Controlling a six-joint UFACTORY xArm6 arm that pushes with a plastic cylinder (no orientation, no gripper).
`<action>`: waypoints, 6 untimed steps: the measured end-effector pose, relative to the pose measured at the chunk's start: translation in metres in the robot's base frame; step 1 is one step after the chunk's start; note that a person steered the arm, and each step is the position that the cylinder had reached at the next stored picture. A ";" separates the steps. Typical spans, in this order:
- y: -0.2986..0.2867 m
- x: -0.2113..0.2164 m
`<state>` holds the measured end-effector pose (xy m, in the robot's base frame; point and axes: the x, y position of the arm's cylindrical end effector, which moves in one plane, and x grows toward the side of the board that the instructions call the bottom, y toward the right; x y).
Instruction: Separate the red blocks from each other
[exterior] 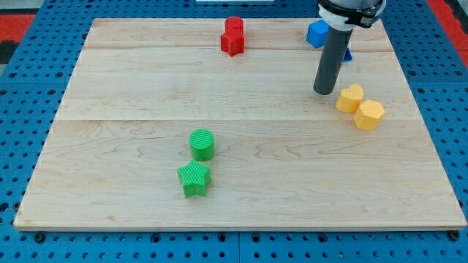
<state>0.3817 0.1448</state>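
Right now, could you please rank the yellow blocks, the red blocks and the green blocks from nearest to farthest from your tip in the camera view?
1. Yellow blocks: a touching pair just to the view's right of my tip.
2. Red blocks: a touching pair at the view's top, well to the left.
3. Green blocks: cylinder and star, toward the view's bottom left, clearly farthest.

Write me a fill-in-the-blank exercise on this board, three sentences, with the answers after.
1. The two red blocks sit touching near the view's ____ edge.
2. My tip rests just to the view's left of the two ____ blocks.
3. The green cylinder lies directly above the green ____ in the view.

Missing words: top; yellow; star
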 end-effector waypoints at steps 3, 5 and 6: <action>-0.026 0.040; -0.021 0.074; 0.006 0.127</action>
<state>0.5082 0.1507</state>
